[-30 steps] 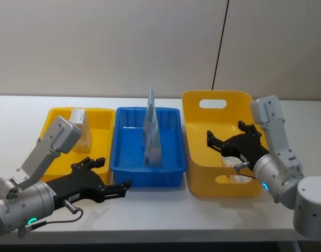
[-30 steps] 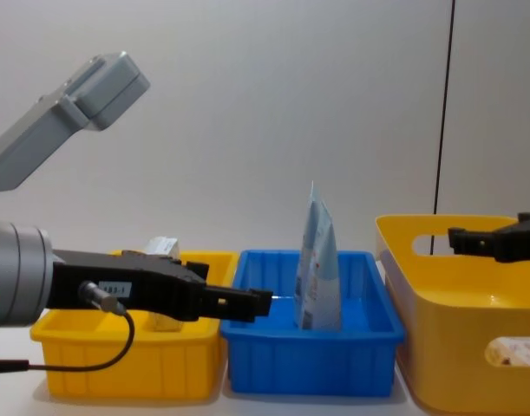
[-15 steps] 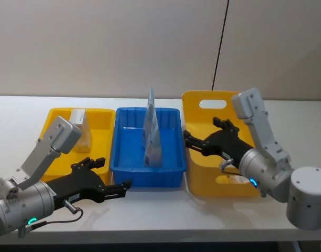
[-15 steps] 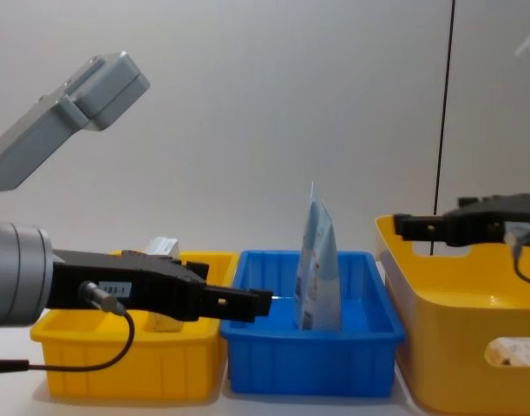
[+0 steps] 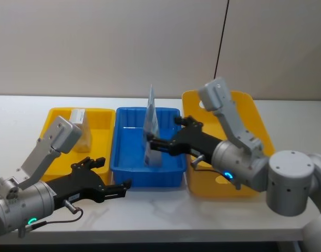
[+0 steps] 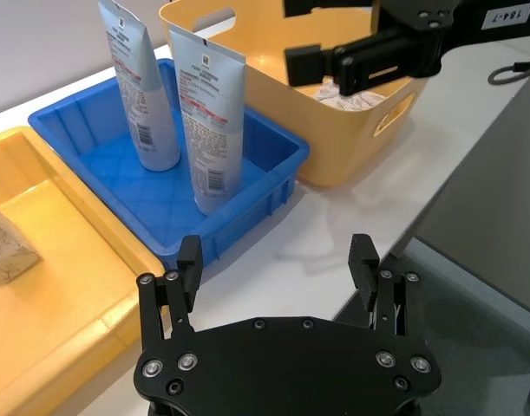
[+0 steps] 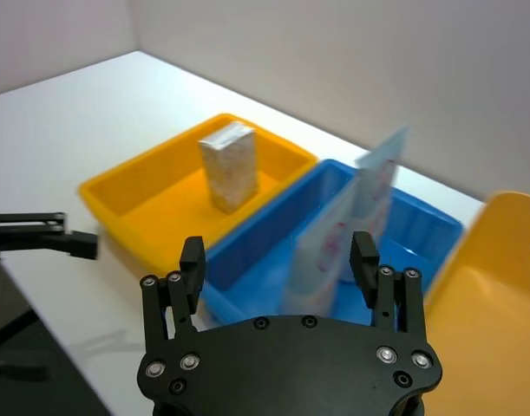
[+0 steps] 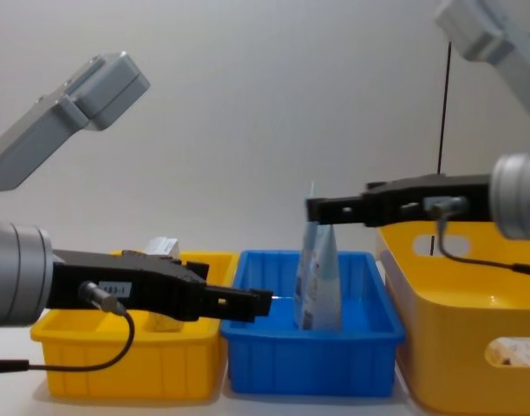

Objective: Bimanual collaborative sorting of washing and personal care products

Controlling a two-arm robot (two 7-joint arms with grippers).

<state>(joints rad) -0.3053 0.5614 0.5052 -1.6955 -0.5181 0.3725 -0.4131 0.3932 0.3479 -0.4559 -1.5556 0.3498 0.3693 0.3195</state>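
Light-blue squeeze tubes (image 5: pixel 151 118) sorted; whitish packs (image 6: pixel 356 97) left in the yellow plastic basket (image 5: pixel 202 184). My left pincer (image 5: pixel 121 186) and right pincer (image 5: pixel 152 143) gape empty.

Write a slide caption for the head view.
Right tool, open, hovers over the blue tray beside two upright squeeze tubes; left tool, open, hangs by that tray's front left corner.
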